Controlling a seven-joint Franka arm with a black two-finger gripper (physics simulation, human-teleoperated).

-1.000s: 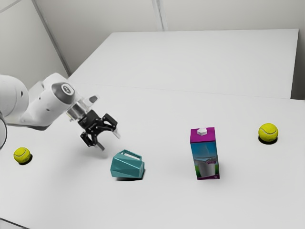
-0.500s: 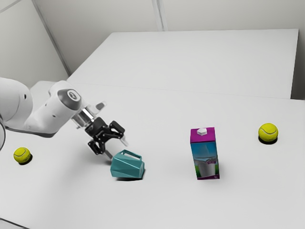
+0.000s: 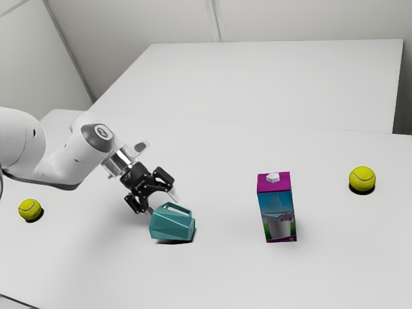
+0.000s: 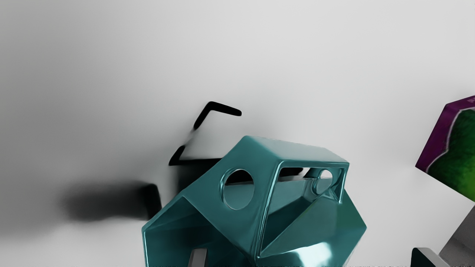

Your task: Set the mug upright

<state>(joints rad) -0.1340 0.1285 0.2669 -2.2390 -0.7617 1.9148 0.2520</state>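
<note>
A teal mug (image 3: 171, 223) lies on its side on a white table (image 3: 225, 277), just ahead of and below the black pincer (image 3: 162, 204) of a Franka arm (image 3: 67, 158) — the pincer is open, its two fingers well apart and gripping nothing. The mug's mouth faces the pincer and its base points away, while its angular handle (image 4: 237, 155), pierced by round holes, rises on the mug's upper side. Seen from the wrist, one finger (image 4: 199, 258) overlaps the mug's mouth, though whether it is inside the rim or just in front cannot be told; the other finger (image 4: 426, 257) of the pincer stands off the mug's opposite flank, with a strip of table between. Farther out from the pincer, past the mug, a purple-topped carton (image 3: 278, 209) with a blue front stands upright, and well beyond it from the pincer sits a yellow tennis ball (image 3: 362, 178). A second tennis ball (image 3: 29, 209) rests behind the pincer, back toward the arm's base side. Dark shadows (image 4: 111, 200) fall across the table near the pincer and beside the mug
</note>
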